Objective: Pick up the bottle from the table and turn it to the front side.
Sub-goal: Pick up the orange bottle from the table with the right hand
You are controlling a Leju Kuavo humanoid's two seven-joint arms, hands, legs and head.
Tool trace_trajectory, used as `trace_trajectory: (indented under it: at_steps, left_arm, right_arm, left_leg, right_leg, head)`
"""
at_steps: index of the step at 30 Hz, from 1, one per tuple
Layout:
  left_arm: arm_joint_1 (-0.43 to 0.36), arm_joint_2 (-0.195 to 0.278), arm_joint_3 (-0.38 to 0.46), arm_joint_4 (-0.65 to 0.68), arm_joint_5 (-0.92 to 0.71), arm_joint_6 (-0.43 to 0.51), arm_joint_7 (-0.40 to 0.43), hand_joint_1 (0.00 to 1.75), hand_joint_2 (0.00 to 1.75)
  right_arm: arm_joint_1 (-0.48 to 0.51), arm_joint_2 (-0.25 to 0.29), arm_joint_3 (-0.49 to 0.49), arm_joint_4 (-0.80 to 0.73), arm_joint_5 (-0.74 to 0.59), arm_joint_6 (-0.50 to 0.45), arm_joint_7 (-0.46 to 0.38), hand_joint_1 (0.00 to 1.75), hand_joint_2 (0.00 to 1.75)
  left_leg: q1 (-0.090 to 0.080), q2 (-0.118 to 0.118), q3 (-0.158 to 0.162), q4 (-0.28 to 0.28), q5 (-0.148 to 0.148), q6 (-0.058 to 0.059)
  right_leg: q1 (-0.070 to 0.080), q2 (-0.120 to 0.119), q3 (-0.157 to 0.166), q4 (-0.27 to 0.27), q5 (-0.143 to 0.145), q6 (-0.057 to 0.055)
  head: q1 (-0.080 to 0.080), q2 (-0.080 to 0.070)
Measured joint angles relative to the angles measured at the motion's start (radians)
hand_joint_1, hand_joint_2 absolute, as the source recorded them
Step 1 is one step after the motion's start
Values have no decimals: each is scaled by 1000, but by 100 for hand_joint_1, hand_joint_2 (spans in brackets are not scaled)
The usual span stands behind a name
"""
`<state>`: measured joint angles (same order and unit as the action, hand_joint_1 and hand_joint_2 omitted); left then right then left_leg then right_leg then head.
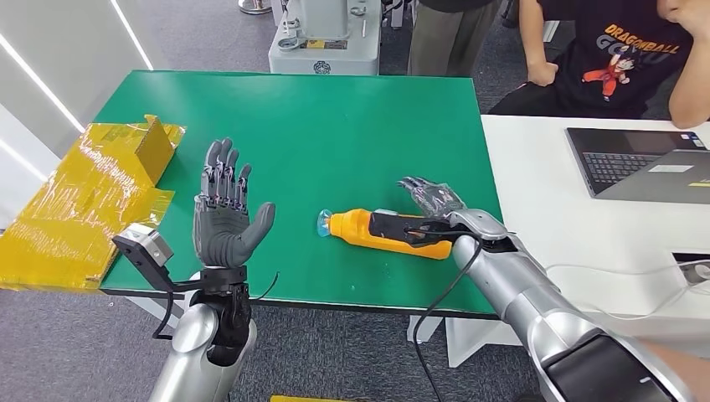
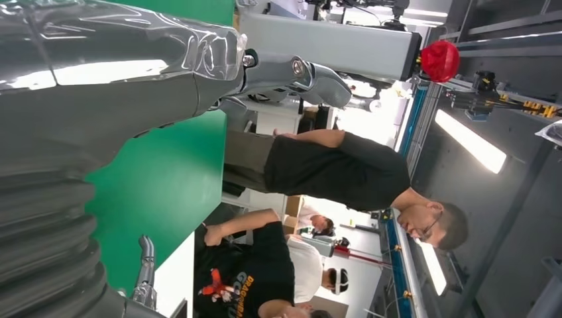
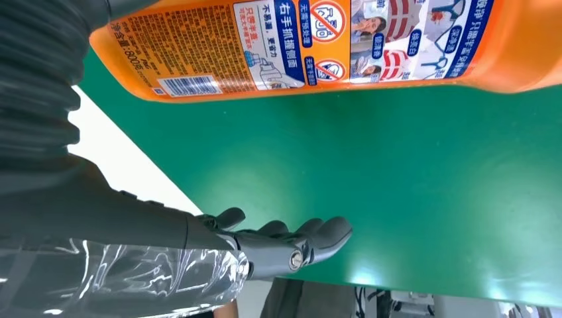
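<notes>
Early in the task: orange bottle lying on its side near the front edge of the green counter, not yet lifted or turned. Right robot hand over its body, apparently spread, grip unclear. Left robot hand raised, spread, empty. Printed back label facing the right wrist camera.

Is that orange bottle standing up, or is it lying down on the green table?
Lying down. The orange bottle rests on its side on the green table, its cap end toward the left hand, with the right hand at its other end.
</notes>
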<state>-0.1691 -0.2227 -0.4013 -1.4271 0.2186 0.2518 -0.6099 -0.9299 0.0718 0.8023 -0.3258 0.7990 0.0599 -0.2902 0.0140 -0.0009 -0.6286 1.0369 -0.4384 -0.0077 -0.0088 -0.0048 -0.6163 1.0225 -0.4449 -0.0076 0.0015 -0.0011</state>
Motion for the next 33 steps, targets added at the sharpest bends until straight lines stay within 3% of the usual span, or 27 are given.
trace_trajectory:
  at_steps: [6, 17, 33]
  left_arm:
    - [5, 0, 0, 0, 0, 2, -1, 0, 175]
    - [9, 6, 0, 0, 4, 14, -1, 0, 175]
    - [15, 15, 0, 0, 6, 22, -1, 0, 175]
  right_arm:
    - [0, 2, -1, 1, 8, 11, 7, 0, 175]
    - [11, 2, -19, 19, -3, 141, 39, 0, 175]
    - [36, 2, -46, 22, -12, 138, 35, 0, 175]
  left_leg:
    - [0, 0, 0, 0, 0, 0]
    - [0, 0, 0, 0, 0, 0]
    - [0, 0, 0, 0, 0, 0]
  right_leg:
    - [0, 0, 0, 0, 0, 0]
    - [0, 0, 0, 0, 0, 0]
    - [0, 0, 0, 0, 0, 0]
  head:
    - [0, 0]
    - [0, 0]
    - [0, 0]
